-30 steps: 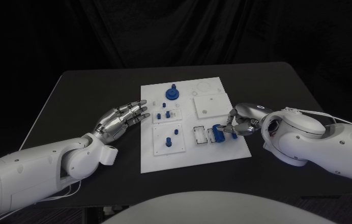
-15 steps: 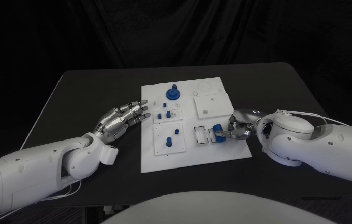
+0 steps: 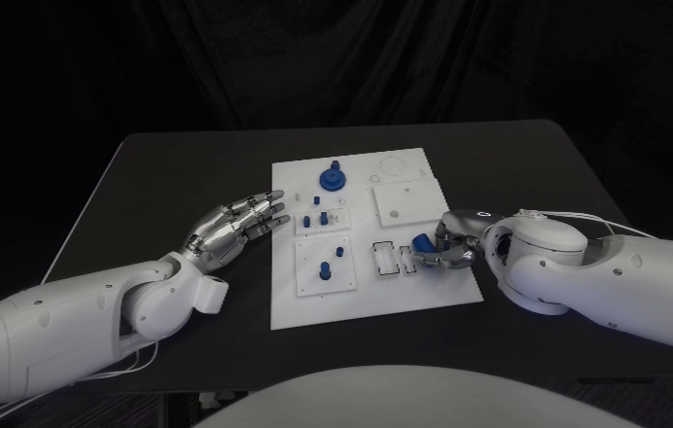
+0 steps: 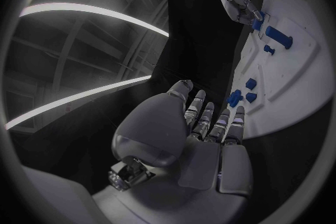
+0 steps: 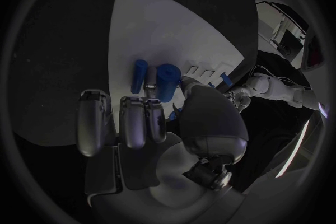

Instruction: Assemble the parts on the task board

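2 hands are on my screen, and they are doing very different jobs. My right hand sits at the task board's near right corner with its fingers curled round a short blue cylinder; the wrist view shows that part pinched at the fingertips, close against the white surface beside a slimmer blue peg. I judge I am lining it up with the small rectangular frames there, which would explain the low, tucked wrist (whether the cylinder already touches the board I cannot tell). My left hand holds nothing, fingers spread and flat, hovering over the black table just off the board's left edge, probably parked clear. Other blue parts stand further back: a knob and a few small pegs.
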`<state>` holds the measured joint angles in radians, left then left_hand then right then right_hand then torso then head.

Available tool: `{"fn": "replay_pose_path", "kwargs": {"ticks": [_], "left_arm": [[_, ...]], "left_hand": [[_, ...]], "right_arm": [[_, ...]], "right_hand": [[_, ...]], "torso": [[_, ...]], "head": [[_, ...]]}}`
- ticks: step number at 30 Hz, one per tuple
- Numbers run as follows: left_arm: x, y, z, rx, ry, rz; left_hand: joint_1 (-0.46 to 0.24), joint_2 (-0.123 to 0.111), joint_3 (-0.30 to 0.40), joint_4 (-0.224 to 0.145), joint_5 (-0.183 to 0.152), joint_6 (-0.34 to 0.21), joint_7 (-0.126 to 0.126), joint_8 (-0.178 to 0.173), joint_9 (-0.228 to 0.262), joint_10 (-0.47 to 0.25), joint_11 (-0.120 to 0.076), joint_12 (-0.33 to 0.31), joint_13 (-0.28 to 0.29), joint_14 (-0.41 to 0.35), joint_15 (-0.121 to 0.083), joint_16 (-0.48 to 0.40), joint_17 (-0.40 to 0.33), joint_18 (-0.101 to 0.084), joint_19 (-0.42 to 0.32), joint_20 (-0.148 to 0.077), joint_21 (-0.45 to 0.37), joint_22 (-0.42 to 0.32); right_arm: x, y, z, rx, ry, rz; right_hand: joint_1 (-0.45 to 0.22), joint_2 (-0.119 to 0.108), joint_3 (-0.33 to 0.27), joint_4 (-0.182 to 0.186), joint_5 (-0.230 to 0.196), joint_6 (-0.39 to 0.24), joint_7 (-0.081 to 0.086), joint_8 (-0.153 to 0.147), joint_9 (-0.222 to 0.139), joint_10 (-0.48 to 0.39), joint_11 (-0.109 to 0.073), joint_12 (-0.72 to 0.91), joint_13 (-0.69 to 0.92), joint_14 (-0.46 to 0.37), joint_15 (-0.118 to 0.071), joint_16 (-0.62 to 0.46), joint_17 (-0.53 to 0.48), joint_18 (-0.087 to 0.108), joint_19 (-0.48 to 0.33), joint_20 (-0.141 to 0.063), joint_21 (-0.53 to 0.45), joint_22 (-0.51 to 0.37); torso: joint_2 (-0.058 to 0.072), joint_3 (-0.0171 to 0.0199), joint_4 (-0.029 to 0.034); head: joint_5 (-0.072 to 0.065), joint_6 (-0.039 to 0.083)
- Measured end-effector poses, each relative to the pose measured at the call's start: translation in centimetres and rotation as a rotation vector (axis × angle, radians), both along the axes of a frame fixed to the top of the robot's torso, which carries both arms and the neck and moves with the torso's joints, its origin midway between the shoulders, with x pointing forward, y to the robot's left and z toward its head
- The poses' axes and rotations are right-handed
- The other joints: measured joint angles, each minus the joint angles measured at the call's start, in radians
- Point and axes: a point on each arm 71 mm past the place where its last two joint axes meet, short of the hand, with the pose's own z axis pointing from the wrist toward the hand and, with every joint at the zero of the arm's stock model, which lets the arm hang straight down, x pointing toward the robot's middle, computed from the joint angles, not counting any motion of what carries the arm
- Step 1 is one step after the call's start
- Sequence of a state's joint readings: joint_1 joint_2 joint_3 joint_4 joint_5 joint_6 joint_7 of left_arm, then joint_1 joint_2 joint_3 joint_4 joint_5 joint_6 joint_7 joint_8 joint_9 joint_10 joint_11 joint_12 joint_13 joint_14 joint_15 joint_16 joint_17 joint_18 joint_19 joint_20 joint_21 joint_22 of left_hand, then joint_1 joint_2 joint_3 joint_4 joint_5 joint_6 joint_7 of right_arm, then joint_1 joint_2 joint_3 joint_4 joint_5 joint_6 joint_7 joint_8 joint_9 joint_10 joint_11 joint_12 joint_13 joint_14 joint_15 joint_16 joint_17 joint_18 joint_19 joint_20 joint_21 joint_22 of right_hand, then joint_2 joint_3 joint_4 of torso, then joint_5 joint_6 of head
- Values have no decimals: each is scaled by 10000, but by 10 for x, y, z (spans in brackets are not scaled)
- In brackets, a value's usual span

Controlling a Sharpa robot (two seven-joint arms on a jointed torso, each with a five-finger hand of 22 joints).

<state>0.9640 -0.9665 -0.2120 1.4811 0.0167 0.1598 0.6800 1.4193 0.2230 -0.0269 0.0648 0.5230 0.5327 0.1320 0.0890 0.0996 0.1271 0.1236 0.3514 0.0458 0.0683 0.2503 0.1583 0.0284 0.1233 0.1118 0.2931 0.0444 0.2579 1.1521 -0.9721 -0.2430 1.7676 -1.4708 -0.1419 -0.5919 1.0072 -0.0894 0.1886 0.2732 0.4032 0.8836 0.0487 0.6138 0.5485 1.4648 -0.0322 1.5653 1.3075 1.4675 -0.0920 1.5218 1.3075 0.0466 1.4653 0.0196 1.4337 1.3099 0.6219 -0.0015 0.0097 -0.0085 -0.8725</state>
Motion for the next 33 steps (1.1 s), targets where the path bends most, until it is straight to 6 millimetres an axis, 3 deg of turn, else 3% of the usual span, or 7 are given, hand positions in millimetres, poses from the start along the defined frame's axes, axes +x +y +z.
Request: {"fn": "replay_pose_path", "kwargs": {"ticks": [5,7,12,14,21,25,33], "left_arm": [[0,0,0,7,-1,6],[0,1,0,12,-2,11],[1,1,0,14,-3,10],[1,1,-1,17,-2,13],[1,1,-1,20,1,16],[1,1,-1,21,3,18],[1,1,-1,27,4,23]], "left_hand": [[0,0,28,-28,0,0,0,0,0,0,0,0,0,0,0,0,0,0,0,0,0,0],[0,0,28,-28,0,0,0,0,0,0,0,0,0,0,0,0,-1,0,0,0,0,-11],[0,0,28,-28,0,0,0,0,-1,0,0,0,0,0,0,0,-1,0,0,0,0,-11],[0,0,28,-28,0,0,0,0,-1,0,0,0,0,0,0,0,0,0,0,0,0,-19],[0,0,28,-28,-1,0,0,0,-1,0,0,0,-1,0,0,0,-1,0,0,0,0,-25],[0,0,28,-27,-1,-1,0,0,-2,0,0,0,-1,0,0,0,-1,0,0,0,0,-25],[0,0,55,-55,-1,0,0,0,-2,0,0,0,-1,0,-1,0,-2,-1,0,0,0,-25]], "right_arm": [[2,2,0,49,-41,84],[2,2,0,118,-77,111],[2,3,0,431,-257,122],[-1,3,1,688,-369,112],[-13,14,9,2037,-583,-38],[-18,20,11,2691,-262,-266],[-22,27,6,3392,626,-801]], "right_hand": [[650,-160,218,27,1845,-121,125,-40,54,-1,3,0,0,0,3,0,0,-1,0,0,72,0],[823,-333,246,55,2675,-59,65,-77,54,-2,4,0,0,-1,6,0,0,-1,0,0,139,0],[1030,-540,358,167,4069,82,-77,-46,71,-3,-4,0,0,-18,-16,60,0,0,36,-36,330,0],[1055,-565,382,192,4093,83,-78,-7,96,-13,-93,0,-1,-18,-87,59,0,-171,0,-72,375,0],[1053,-563,591,401,4094,177,8,166,110,-10,-169,0,-1,-36,-145,94,0,-159,0,-142,446,0],[790,-301,687,497,4084,182,7,164,336,6,-215,0,-1,-17,-167,94,-1,-159,0,-142,446,0],[462,-41,810,620,2961,224,35,-2,479,21,-230,0,-2,-1,-182,93,-1,-156,0,-142,446,0]], "torso": [[-2,0,-1],[-4,0,-3],[-6,-5,-4],[-9,-6,-1],[-13,-6,7],[-12,-5,4],[-4,0,-3]], "head": [[22,0],[39,0],[79,0],[81,0],[124,0],[121,0],[102,0]]}}
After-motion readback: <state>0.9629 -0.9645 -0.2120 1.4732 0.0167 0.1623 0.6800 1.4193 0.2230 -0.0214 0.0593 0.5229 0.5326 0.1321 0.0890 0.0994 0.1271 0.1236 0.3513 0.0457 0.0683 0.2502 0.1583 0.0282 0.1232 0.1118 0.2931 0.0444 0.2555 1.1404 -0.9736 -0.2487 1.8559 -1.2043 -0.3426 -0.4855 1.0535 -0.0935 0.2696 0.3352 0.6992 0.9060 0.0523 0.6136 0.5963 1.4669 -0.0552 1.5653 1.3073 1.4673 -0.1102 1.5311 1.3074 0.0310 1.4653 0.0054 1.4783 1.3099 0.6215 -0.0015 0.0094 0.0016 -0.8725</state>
